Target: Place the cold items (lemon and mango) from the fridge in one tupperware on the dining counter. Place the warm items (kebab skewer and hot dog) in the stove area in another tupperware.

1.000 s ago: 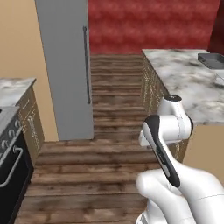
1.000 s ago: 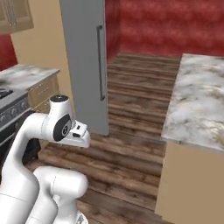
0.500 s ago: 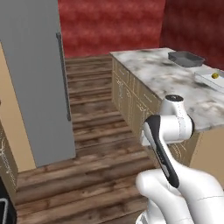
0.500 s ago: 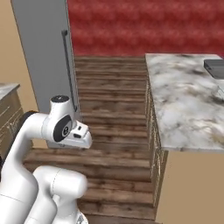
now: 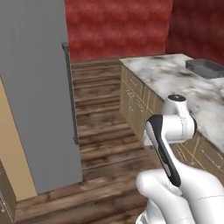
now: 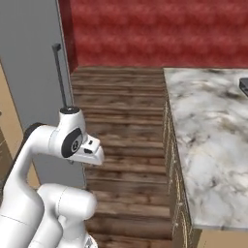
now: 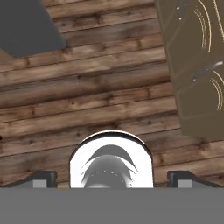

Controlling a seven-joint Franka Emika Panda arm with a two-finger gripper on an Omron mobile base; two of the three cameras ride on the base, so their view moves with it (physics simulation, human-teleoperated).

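your gripper [image 7: 111, 178] has its jaws spread, holding nothing, over wood floor [image 7: 96, 100] between fridge [image 5: 35, 87] and marble desk [image 6: 213, 145]; no writing reads.

A red textured wall [image 5: 118, 26] closes the far end of the room, above a floor [image 5: 105, 127] of dark wooden planks. On the left stands a tall grey fridge [image 5: 35, 87] with a slim dark handle [image 5: 70, 94] — door shut. On the right, a marble-topped table [image 6: 208, 140] sits over tan cabinet fronts [image 5: 135, 103] — pale scrollwork on their panels.
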